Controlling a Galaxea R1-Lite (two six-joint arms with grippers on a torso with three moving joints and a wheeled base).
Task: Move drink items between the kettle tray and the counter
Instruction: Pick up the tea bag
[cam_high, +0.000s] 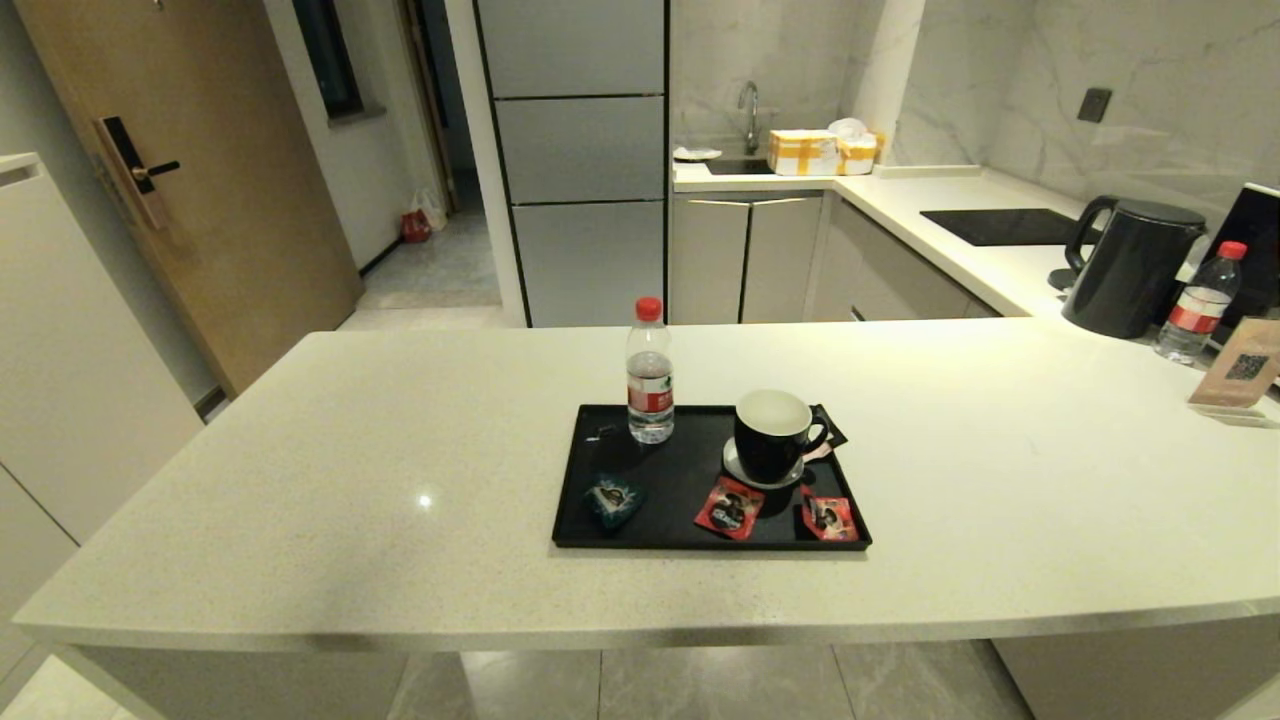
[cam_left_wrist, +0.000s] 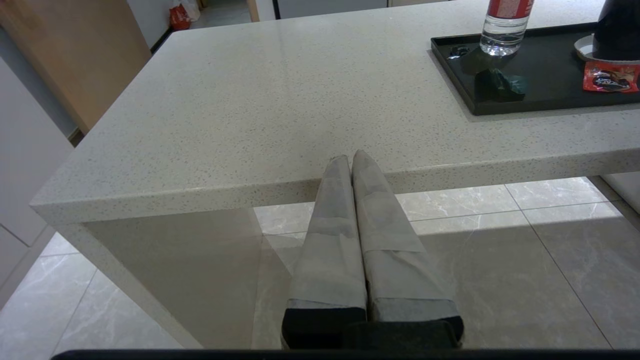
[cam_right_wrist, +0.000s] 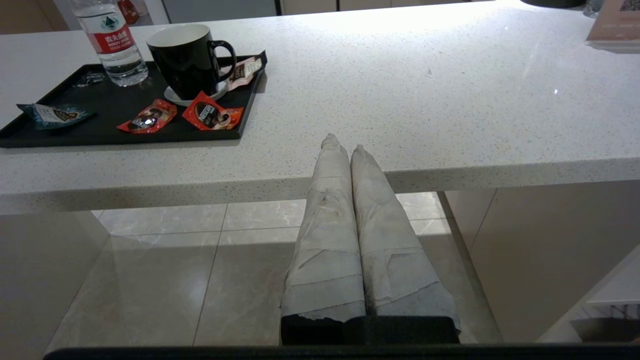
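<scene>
On the pale cream speckled tabletop (cam_high: 300, 470) lies a black tray (cam_high: 590, 480) bearing a glossy black mug (cam_high: 772, 435) with white inside, two red dark-printed sachets (cam_high: 729, 508), a teal sachet (cam_high: 612, 499) and a clear red-capped, red-labelled bottle (cam_high: 650, 372).

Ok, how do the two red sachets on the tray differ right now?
The red sachet near the tray's middle lies in front of the black mug, close to its saucer; the red sachet by the tray's right corner lies further right, close to the rim of the tray. They are turned at different angles. Both lie flat on the tray with dark print facing up, untouched; the left gripper and right gripper sit shut below the counter edge.
</scene>
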